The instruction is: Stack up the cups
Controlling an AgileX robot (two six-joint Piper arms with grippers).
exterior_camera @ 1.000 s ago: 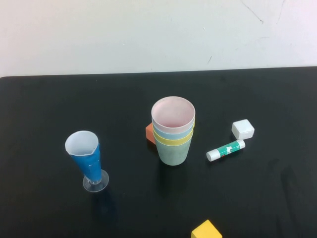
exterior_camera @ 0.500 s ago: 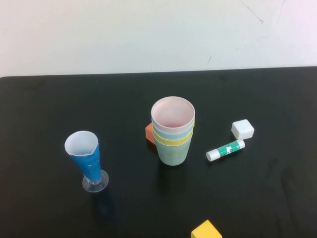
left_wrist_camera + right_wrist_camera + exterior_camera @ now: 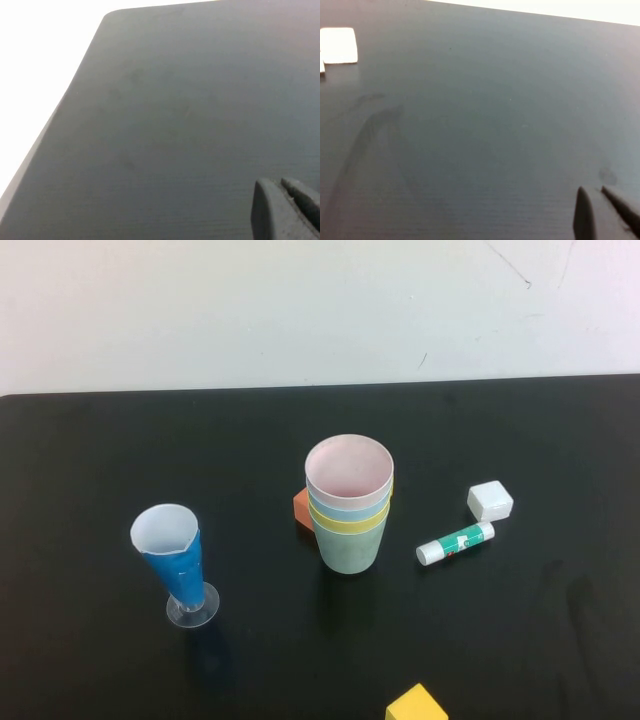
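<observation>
At frame centre on the black desk [image 3: 120, 450], 4 cups [image 3: 349, 505] sit nested: light, thin, smooth plastic, best gripped across the rim. Left tool [image 3: 287, 210] and right tool [image 3: 605, 212] hang together, empty, over bare desk.

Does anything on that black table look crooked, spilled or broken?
Nothing stands out. The cups stand upright, nested in one stack. Left gripper and right gripper are shut, empty, over bare table.
</observation>
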